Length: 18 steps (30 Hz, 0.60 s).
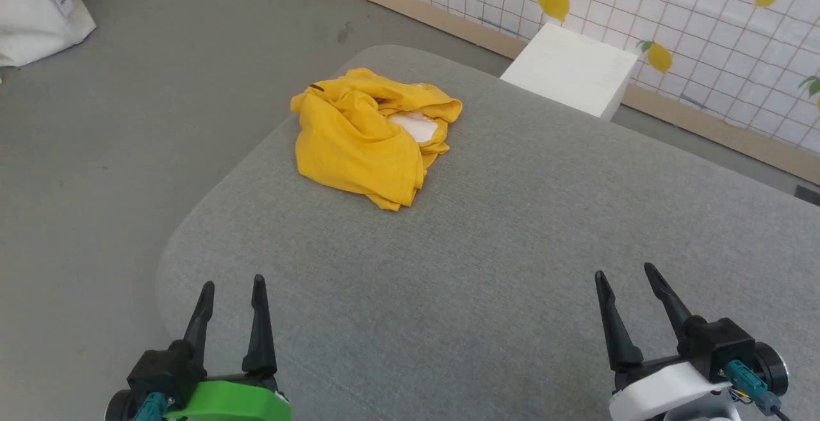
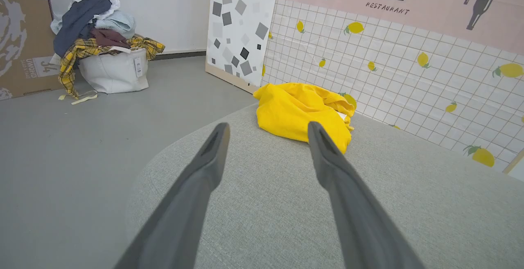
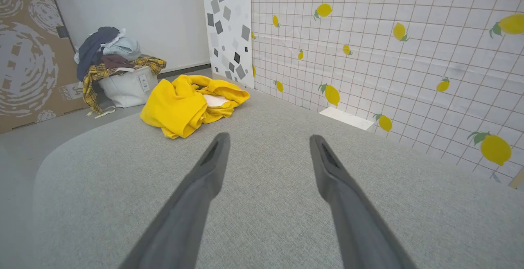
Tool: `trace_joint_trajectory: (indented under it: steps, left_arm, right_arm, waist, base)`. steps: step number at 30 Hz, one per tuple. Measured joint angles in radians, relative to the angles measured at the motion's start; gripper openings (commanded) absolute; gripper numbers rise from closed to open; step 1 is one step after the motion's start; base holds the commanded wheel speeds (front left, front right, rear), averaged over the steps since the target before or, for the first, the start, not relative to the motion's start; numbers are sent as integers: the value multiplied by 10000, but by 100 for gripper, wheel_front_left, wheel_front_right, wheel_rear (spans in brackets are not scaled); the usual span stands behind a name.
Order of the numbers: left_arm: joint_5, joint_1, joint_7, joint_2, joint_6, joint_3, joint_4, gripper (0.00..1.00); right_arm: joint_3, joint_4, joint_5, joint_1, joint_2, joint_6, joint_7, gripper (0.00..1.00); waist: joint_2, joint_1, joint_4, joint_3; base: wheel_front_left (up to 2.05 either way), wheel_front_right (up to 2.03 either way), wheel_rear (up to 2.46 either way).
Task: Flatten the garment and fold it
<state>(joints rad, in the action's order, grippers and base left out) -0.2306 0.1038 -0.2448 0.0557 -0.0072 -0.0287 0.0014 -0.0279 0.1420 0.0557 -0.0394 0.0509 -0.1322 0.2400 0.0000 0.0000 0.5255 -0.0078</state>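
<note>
The garment is a bright yellow T-shirt lying crumpled in a heap near the far left corner of the grey padded table, with a white patch showing in its folds. My left gripper hangs open over the near left part of the table, well short of the heap. At the near right, my right gripper is open too, with nothing between its fingers. In the left wrist view the garment lies just beyond the spread fingers. The right wrist view has the garment far off to the upper left.
A white block stands beyond the table's far edge against a tiled lemon-print wall. A white bag heaped with clothes sits on the grey floor to the left, beside a cardboard panel.
</note>
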Motion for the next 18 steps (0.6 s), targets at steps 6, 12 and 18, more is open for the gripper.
trace_joint_trajectory:
  steps: [6, 12, 18]
  left_arm:
    - [-2, 45, -94, 0, -8, -15, 75, 100]
    - [0, 125, -121, 0, -42, 6, 127, 100]
    - [-33, 153, -121, 0, -109, 25, 142, 100]
  right_arm:
    - [-21, 98, 61, 0, -2, 0, 150, 100]
    - [-10, 107, 73, 0, -2, 0, 161, 100]
    - [-2, 104, 84, -3, -2, 0, 161, 100]
  waist:
    - [0, 0, 203, -87]
    - [0, 0, 149, -189]
    - [0, 0, 61, -204]
  base:
    - [0, 0, 0]
    - [0, 0, 0]
    - [0, 0, 0]
